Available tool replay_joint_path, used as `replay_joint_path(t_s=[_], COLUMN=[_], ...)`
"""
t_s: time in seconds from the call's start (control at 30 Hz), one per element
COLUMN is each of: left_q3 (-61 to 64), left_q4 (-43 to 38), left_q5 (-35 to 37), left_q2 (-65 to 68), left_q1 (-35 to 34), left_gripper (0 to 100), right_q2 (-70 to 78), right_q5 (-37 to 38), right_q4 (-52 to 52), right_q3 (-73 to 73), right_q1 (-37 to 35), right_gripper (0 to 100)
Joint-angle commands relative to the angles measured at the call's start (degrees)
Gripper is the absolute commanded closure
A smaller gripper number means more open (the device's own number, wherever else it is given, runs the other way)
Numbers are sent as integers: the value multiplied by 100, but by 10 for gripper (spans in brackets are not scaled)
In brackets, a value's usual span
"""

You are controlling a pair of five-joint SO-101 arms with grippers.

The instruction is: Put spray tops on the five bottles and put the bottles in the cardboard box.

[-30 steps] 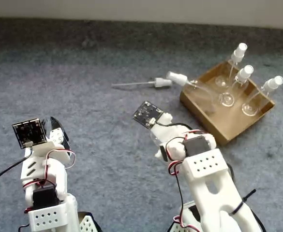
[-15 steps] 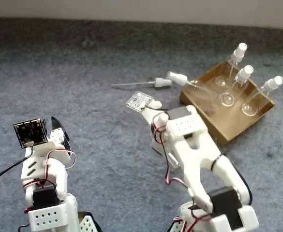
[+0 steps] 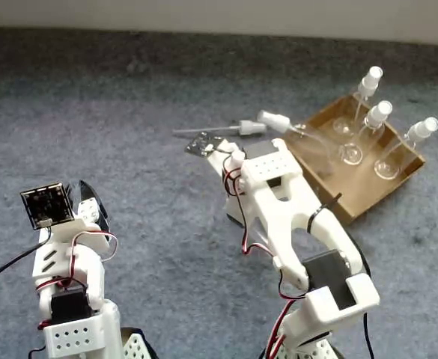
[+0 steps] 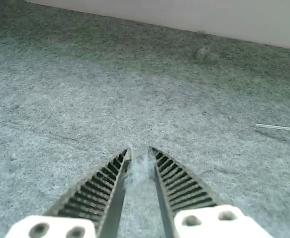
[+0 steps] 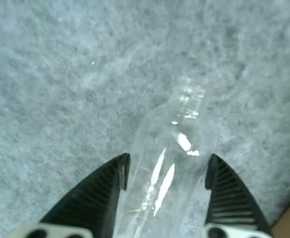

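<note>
The uncapped clear bottle [image 5: 177, 144] lies low over the grey carpeted surface [image 3: 129, 97] with its open neck pointing away from the wrist. It sits between the dark jaws of the right gripper [image 5: 168, 158], which are closing on both of its sides but do not yet hold it. In the high view this bottle is hidden under the right arm [image 3: 278, 194]. The arm is stretched out flat from the near edge toward the far middle of the surface, with its wrist tipped down and its camera board at the far end. Just beyond that end lies the loose spray top [image 3: 250, 129], on its side with its thin dip tube running off to the left. To the right stands the cardboard box [image 3: 376, 196], set at an angle and just beside the right arm's forearm. In it are four bottles already fitted with spray tops. Three of them [image 3: 376, 114] stand with their heads toward the far right, and the fourth [image 3: 275, 120] leans out over the box's left corner, its head near the loose spray top. Well apart on the near left, the left arm [image 3: 69, 254] is folded back and upright. The jaws of the left gripper [image 4: 140, 150] point at bare carpet, a narrow gap between them and nothing held.
</note>
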Motion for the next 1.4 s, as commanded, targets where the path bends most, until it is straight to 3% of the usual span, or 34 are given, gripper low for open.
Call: replay_joint_path(t_s=[0.0, 0.2, 0.43, 0.7, 0.87, 1.1, 1.27, 1.37], left_q3=[119, 119, 119, 119, 119, 40, -418, -778], left_q4=[-9, -9, -9, -9, 229, 378, 1231, 1495], left_q5=[18, 18, 18, 18, -949, -1574, -2927, -3323], left_q2=[-13, -13, -22, -40, -48, -57, -13, -4], left_q1=[92, 92, 75, 57, 92, 119, 927, 1112], left_gripper=[992, 992, 994, 993, 993, 993, 995, 995], right_q2=[-75, -497, -2369, -4312, -5226, -6343, -7196, -7688], right_q5=[79, 44, 0, -1231, -1697, -1793, -1952, -2180], right_q4=[22, 549, 673, 620, 620, 198, -673, -971], right_q3=[-303, -374, -321, 567, 1218, 2369, 3512, 3978], right_q1=[-57, 84, 286, 295, 295, 356, 857, 1130], right_gripper=[876, 923, 922, 921, 921, 921, 921, 921])
